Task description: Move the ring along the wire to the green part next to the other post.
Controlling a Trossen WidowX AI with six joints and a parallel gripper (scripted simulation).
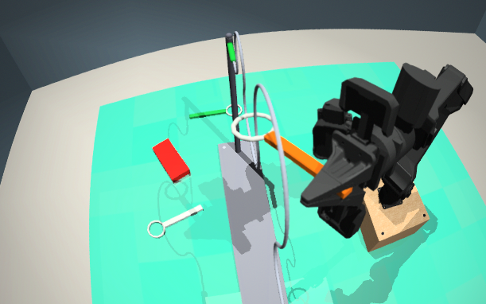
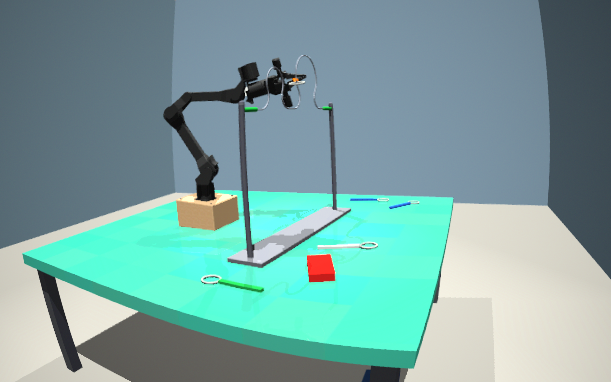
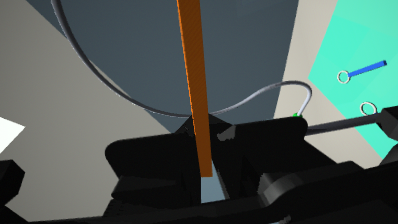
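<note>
While the black two-fingered hand [image 1: 305, 200] [image 2: 304, 76] [image 3: 199, 116] grips the flat orange handle [image 1: 297, 153] [image 2: 295, 80] [image 3: 194, 65], the white round ring [image 1: 233, 129] [image 2: 297, 83] lies beyond its fingertips, beside the grey curving wire [image 1: 284, 179] [image 2: 314, 75] [image 3: 95, 72].

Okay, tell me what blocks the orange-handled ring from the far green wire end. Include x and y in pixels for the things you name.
No separate object visibly blocks it. The tool [image 1: 305, 200] [image 2: 305, 76] grips the orange handle [image 1: 297, 155] [image 3: 195, 75]; the thin grey bent wire [image 1: 285, 191] [image 2: 316, 80] [image 3: 95, 72] itself looms between, its loops to be followed untouched.
</note>
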